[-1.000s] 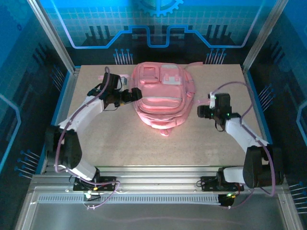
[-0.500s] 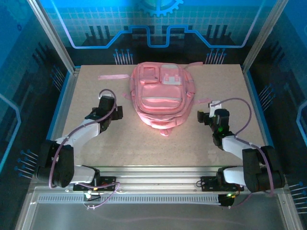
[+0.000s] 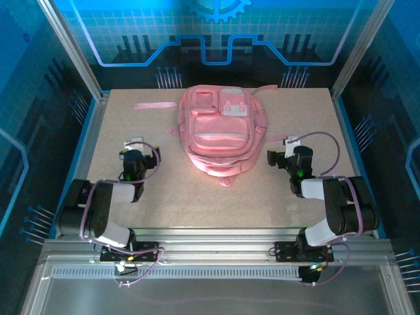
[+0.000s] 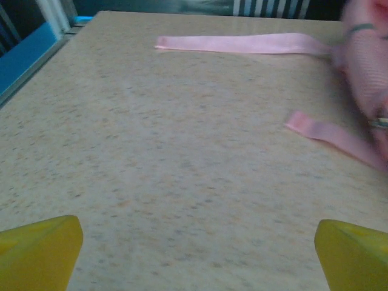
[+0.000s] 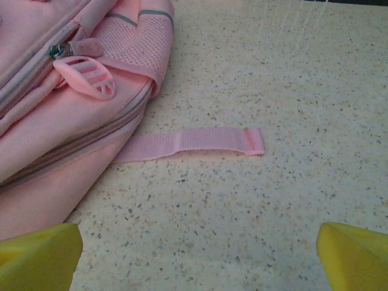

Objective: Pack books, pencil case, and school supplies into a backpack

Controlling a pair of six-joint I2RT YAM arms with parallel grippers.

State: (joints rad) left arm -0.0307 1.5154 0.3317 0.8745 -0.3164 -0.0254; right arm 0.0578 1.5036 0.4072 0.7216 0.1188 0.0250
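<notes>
- And there was the backpack (image 3: 220,134), flat on its back with its front pockets up, in the middle of the worktop (image 3: 197,197) and closer to the far edge than the near one.
- The left claw (image 3: 133,147) sat low near the left edge, well apart from the backpack, pointing toward the far edge.
- Its jaws stood wide open. The left fingers (image 4: 42,251) showed yellow at the bottom corners of the left wrist view, with plain speckled worktop between them.
- Out ahead of it, the long strap (image 4: 242,43) lay flat toward the far left corner, running off the backpack's left side.
- Nearer in, a short strap (image 4: 333,134) also trailed flat from that same side.
- Over to the right: the right claw (image 3: 282,149) was just beside the backpack's right flank, close but not touching.
- Wide open there too. The right fingers (image 5: 354,254) were spread to the corners of the right wrist view, gripping nothing, with only worktop between them.
- In front of that claw a strap end (image 5: 194,140) lay flat, coming out from under the backpack's side toward the right edge.
- Up on that flank a pink slotted zip pull (image 5: 85,76) rested against the fabric beside the zip.
- Beyond it sat the mesh pocket (image 5: 130,39) with its grey trim.
- The zip line along that side looked closed as far as the right wrist view showed it.
</notes>
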